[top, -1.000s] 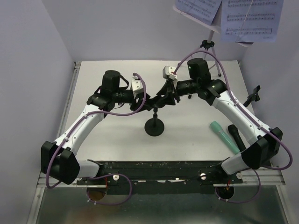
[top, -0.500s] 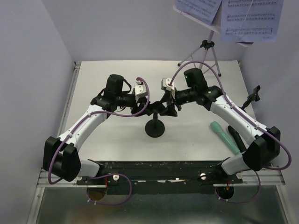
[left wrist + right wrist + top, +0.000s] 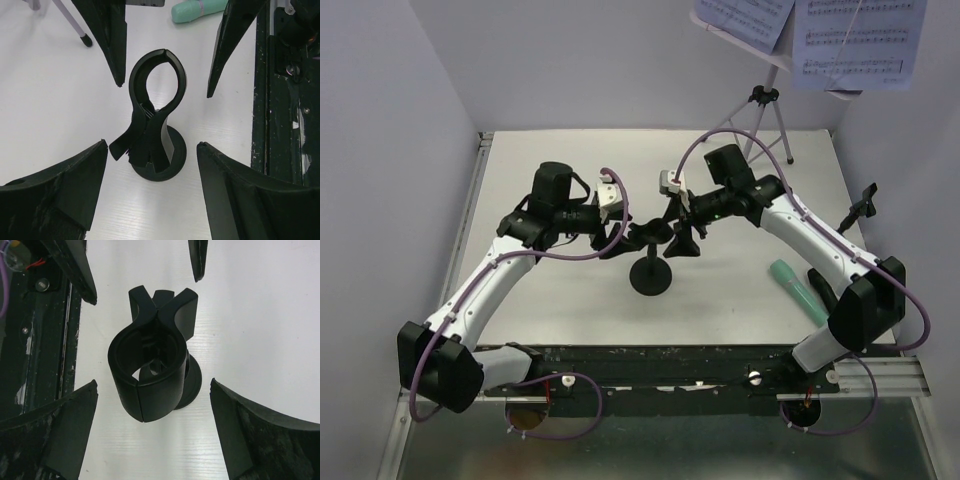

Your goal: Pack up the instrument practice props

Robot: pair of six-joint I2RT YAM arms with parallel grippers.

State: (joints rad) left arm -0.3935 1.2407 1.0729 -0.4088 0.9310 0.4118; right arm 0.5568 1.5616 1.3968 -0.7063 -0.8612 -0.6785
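The short black round-based pole (image 3: 651, 275) stands upright near the middle of the white table (image 3: 550, 160), with both arms meeting over it. Its foot is a flat matte disc, and a slim stem rises from it to a black plastic spring clip (image 3: 152, 132). The clip's two curved bands close into a smooth teardrop loop, and two flared wings stick out on the opposite side.

The left gripper (image 3: 150, 144) hangs spread wide around the pole. Its thick, wedge-shaped black fingers (image 3: 60, 195) stand clear on either side, with bare table showing between them and the clip. The right gripper (image 3: 153, 381) faces it from the other side, equally wide apart and holding nothing (each wrist view also catches the other gripper's tapered finger tips along its top edge).

To the right, a mint-green microphone (image 3: 793, 285) with a smooth rounded end lies flat. A black microphone (image 3: 823, 291) lies just beside it, partly hidden by the right arm. At the far right corner stands the silver tripod (image 3: 761, 118) on thin splayed metal legs. Printed sheet-music pages (image 3: 848, 38) are propped above it. A small black clip-like piece (image 3: 863, 205) sits at the table's right edge, too small to make out further.
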